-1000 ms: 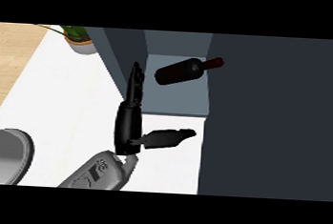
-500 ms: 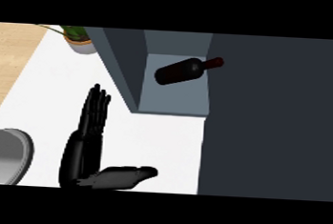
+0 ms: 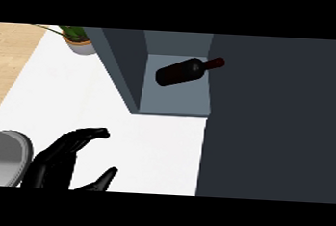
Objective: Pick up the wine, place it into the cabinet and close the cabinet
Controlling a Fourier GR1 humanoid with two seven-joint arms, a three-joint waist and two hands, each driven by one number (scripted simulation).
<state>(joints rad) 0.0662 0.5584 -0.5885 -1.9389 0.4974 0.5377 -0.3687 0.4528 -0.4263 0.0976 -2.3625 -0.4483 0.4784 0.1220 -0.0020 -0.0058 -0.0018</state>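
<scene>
The wine bottle (image 3: 181, 72) lies on its side inside the cabinet (image 3: 172, 107), in the upper middle of the frame. Its dark body points toward the lower left and its reddish neck toward the upper right, where the neck's tip meets the edge of the big dark door panel (image 3: 277, 120) that fills the whole right side of the frame. The bottle rests on the blue-grey floor of the open compartment, with the cabinet's left wall (image 3: 123, 69) slanting down beside it. Nothing is touching the bottle.

At the lower left of the frame, one black hand (image 3: 58, 164) comes up from the bottom edge over the white counter (image 3: 147, 152). Its fingers are stretched out and slightly bent at the tips, pointing toward the upper right, with the thumb spread away to the lower right; the hand is wide and holds nothing. It is well apart from the cabinet and the bottle. I cannot tell from here which of the robot's hands it is.

Just left of the hand, a grey rounded object (image 3: 1, 157) sits at the frame's left edge. In the upper left, a small potted plant (image 3: 79, 40) stands near the cabinet's corner, with a strip of wooden floor (image 3: 6, 63) beyond the counter.
</scene>
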